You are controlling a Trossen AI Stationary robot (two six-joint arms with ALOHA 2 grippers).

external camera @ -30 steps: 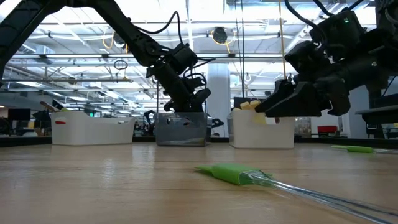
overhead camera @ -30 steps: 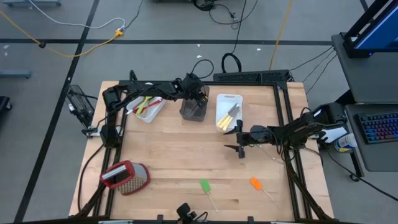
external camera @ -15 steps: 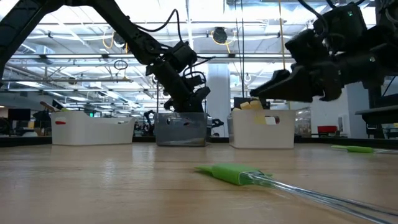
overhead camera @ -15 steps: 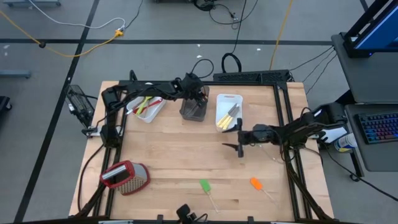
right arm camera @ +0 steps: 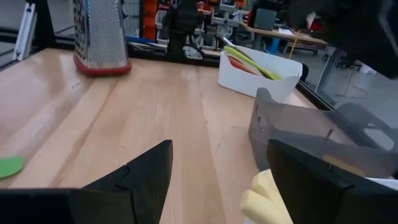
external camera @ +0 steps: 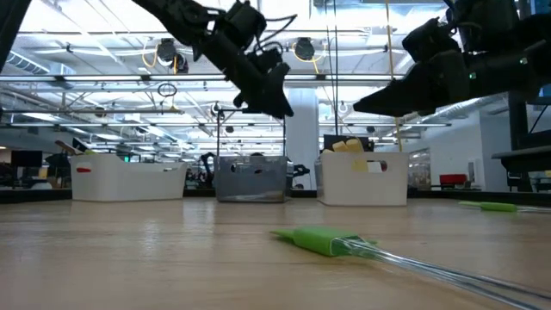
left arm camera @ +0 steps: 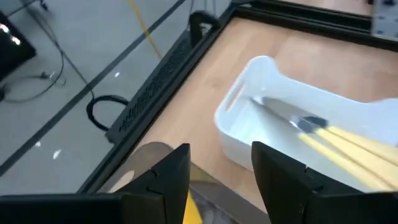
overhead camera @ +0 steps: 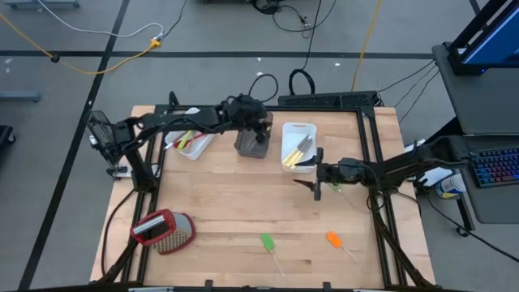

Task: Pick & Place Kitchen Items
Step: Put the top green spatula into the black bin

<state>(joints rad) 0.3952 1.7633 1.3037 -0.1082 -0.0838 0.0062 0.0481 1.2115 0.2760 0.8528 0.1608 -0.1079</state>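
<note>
My left gripper hangs open above the dark tub at the far middle, with nothing between its fingers. My right gripper is open too, raised above the table just near of the white tub. That tub holds pale-handled knives. Another white tub at the far left holds red and green utensils. A green spatula and an orange spatula lie flat on the table near the front edge.
A metal grater with a red top lies at the near left. A black frame runs along the table's far and side edges. Bare wood lies between the tubs and the two spatulas.
My left gripper has risen out of the dark tub and now hangs well above its rim, still open. My right gripper has also risen a little beside the white tub, its fingers unchanged. Nothing on the table has moved.
</note>
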